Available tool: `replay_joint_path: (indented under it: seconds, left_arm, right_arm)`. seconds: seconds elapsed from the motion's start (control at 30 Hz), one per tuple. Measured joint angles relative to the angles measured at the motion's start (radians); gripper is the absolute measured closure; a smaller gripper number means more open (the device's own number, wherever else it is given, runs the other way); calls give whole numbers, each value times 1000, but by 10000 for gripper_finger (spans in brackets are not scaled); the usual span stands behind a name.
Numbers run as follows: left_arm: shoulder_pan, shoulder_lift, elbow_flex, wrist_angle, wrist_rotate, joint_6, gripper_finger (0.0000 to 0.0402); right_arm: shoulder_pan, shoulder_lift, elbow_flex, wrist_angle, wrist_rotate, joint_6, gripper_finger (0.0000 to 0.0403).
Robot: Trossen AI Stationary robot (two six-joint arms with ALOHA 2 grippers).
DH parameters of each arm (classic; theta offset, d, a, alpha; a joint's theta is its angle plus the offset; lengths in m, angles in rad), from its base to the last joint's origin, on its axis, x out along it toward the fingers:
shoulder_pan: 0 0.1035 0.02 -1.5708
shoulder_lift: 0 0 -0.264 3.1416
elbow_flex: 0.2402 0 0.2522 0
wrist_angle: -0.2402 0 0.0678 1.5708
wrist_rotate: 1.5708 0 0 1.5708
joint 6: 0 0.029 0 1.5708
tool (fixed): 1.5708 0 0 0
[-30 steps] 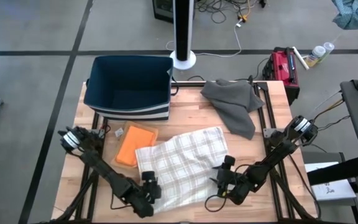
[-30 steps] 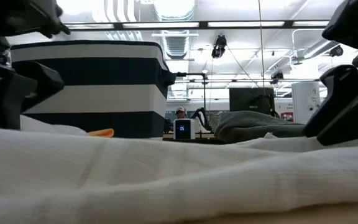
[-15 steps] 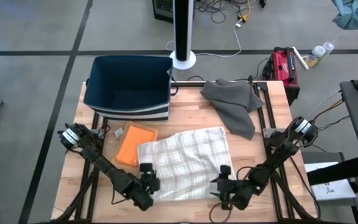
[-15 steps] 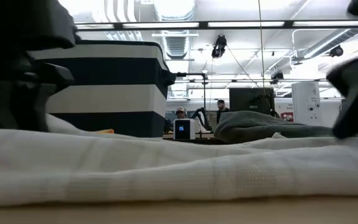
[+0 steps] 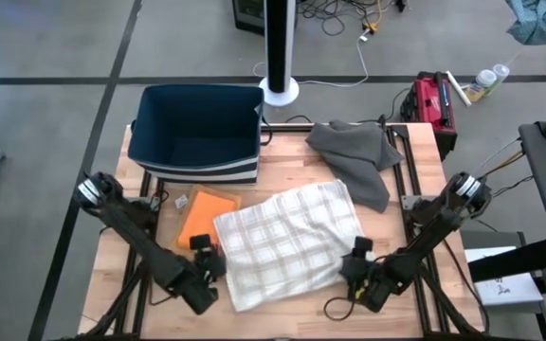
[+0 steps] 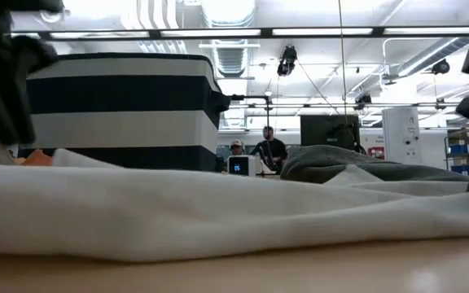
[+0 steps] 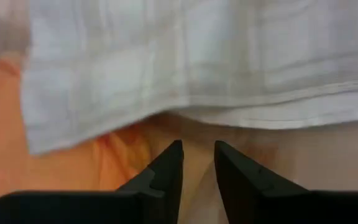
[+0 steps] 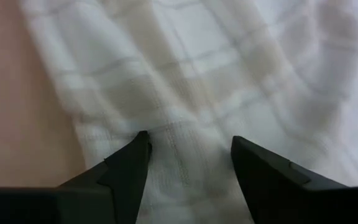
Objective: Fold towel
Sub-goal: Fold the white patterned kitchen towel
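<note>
The white checked towel [image 5: 287, 242] lies flat on the wooden table [image 5: 415, 161], with its near edge [image 6: 218, 244] resting on the wood. My left gripper [image 5: 207, 254] stands at the towel's left edge, over the orange cloth [image 7: 123, 149]. Its fingers [image 7: 197, 152] are open by a narrow gap, with nothing between them, just short of the towel's hem [image 7: 260, 115]. My right gripper [image 5: 356, 258] is at the towel's right near edge. Its fingers [image 8: 189, 142] are partly open over the towel [image 8: 191, 74]; I cannot tell whether the tips touch it.
A navy and white striped bin [image 5: 197, 133] stands at the far left. A crumpled grey cloth [image 5: 354, 156] lies at the far right. The orange cloth [image 5: 205, 220] lies left of the towel, partly under it. Bare wood shows along the near edge [image 6: 300, 273].
My left gripper has risen and drawn away from the towel's near left corner toward the far left, tipping as it went. My right gripper has shifted toward the table's right edge. The towel has slid a little toward the far right, its near edge now lying farther from the table's front.
</note>
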Motion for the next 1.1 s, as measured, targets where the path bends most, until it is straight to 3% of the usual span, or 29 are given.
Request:
replay_joint_path:
  seconds: [0.1, 0.23, 0.37, 0.57, 0.73, 0.83, 0.93, 1.1]
  left_arm:
    - [-36, -16, -1, 179, -38, 50, 318]
    - [-55, 65, -1, 457, -45, 217, 315]
    - [-27, 175, -1, 564, -40, 284, 312]
    - [50, 288, 3, 699, 52, 401, 304]
    - [142, 319, 4, 895, 264, 548, 299]
    - [175, 302, 2, 899, 362, 583, 300]
    - [189, 259, 11, 837, 422, 613, 304]
    - [218, 123, 90, 551, 449, 645, 312]
  right_arm:
    - [8, -75, -3, -32, 34, -10, 183]
    - [10, -153, 0, -32, 88, -51, 181]
    - [10, -182, 0, -23, 131, -83, 179]
    - [9, -144, 0, 88, 131, -112, 179]
    - [7, -76, 0, 70, 13, -25, 174]
    - [7, -29, 0, 42, -83, 44, 176]
    - [2, 7, 2, -19, -106, 89, 179]
    - [-8, 17, -2, -202, -26, 95, 183]
